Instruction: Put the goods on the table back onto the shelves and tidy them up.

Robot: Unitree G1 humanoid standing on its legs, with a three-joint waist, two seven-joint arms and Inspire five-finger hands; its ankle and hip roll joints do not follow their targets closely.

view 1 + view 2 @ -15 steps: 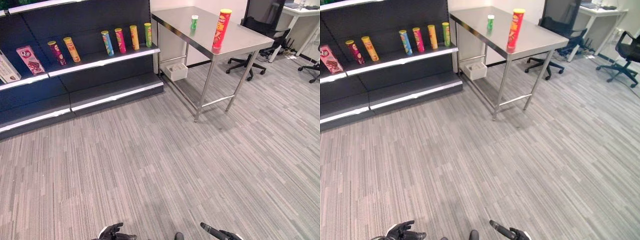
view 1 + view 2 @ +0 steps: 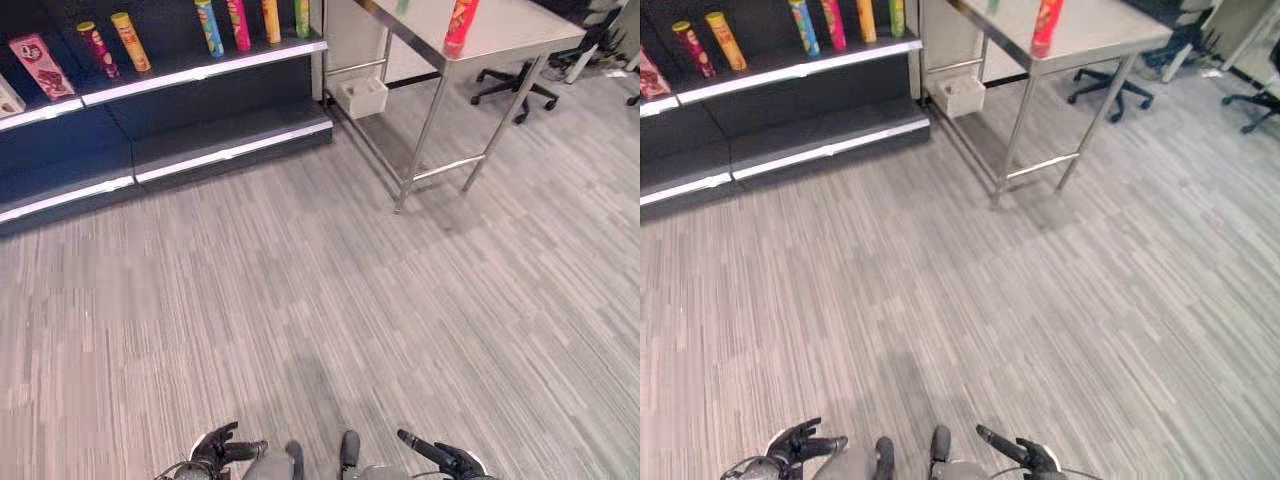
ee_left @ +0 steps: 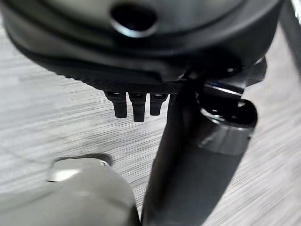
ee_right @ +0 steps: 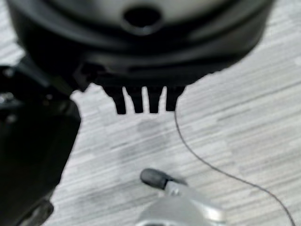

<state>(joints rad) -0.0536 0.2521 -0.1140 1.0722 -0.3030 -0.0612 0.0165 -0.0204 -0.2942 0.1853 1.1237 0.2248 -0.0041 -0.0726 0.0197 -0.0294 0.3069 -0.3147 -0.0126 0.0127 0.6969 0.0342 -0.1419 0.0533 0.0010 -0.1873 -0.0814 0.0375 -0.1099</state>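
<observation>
Both hands hang low and empty: left hand [image 2: 226,447], right hand [image 2: 441,457], fingers [image 3: 134,107] loose and straight. Well beyond the fingers, ahead and rightward, a tall red can [image 2: 462,22] stands upright on the steel table [image 2: 520,30]. Probably light, stiff, smooth, easily tipped; best gripped round its middle. The shelves [image 2: 200,65] lie ahead-left.

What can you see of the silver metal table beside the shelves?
The silver metal table looks like stainless steel: a reflective top on thin legs joined by low crossbars. It stands on the grey striped floor, right of the black shelves. A tall red tube stands on it; a white box sits underneath.
</observation>
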